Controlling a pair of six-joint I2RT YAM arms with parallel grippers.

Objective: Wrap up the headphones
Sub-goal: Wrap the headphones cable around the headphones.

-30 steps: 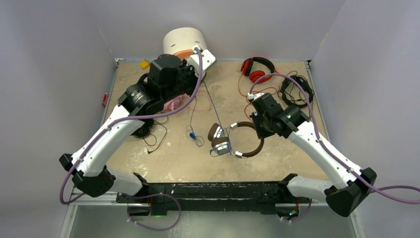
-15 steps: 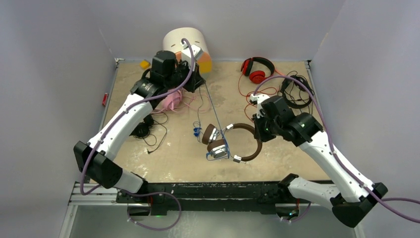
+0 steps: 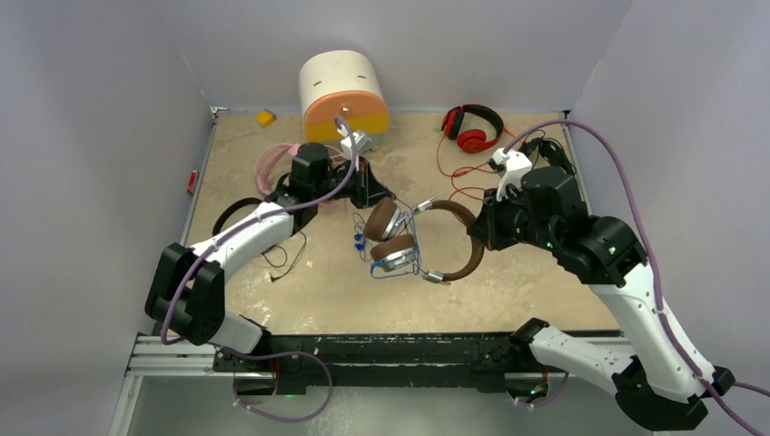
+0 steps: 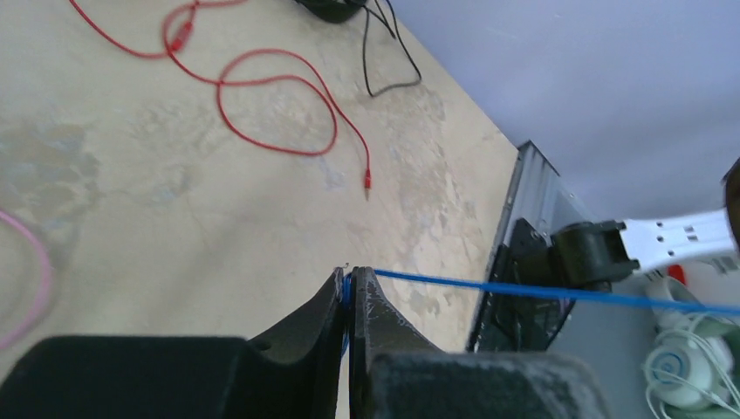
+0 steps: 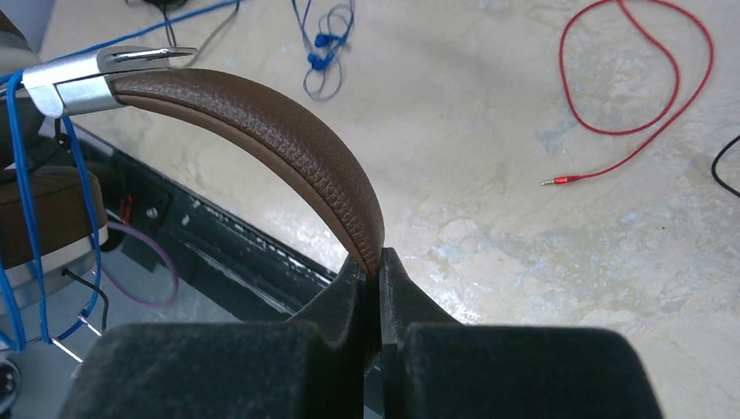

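Right end effector (image 5: 380, 266) has its fingers pressed together on the brown headphones (image 3: 427, 238), pinching the leather headband near its middle. That pair sits over the middle of the desk (image 3: 318, 295), earcups folded in on the left side. It is lifted well off the desk.

Left end effector (image 4: 349, 292) is squeezed tight on the blue cable (image 4: 524, 290), just behind the earcups in the top view. From the fingers the cable runs off in a straight, taut line. The right wrist view shows blue strands hanging from the silver hinge down past an earcup. A small tangle of blue also lies on the desk just left of the cups.

Rest of the gear:
- red headphones (image 3: 472, 127) at the back right, with the red cable (image 4: 279, 83) looping loose over the desk
- pink headphones (image 3: 271, 162) at the back left, behind the left arm
- left black headphones (image 3: 234, 214) by the left arm
- right black headphones (image 3: 545, 148) mostly hidden behind the right arm
- drawer box (image 3: 343, 95) against the back wall
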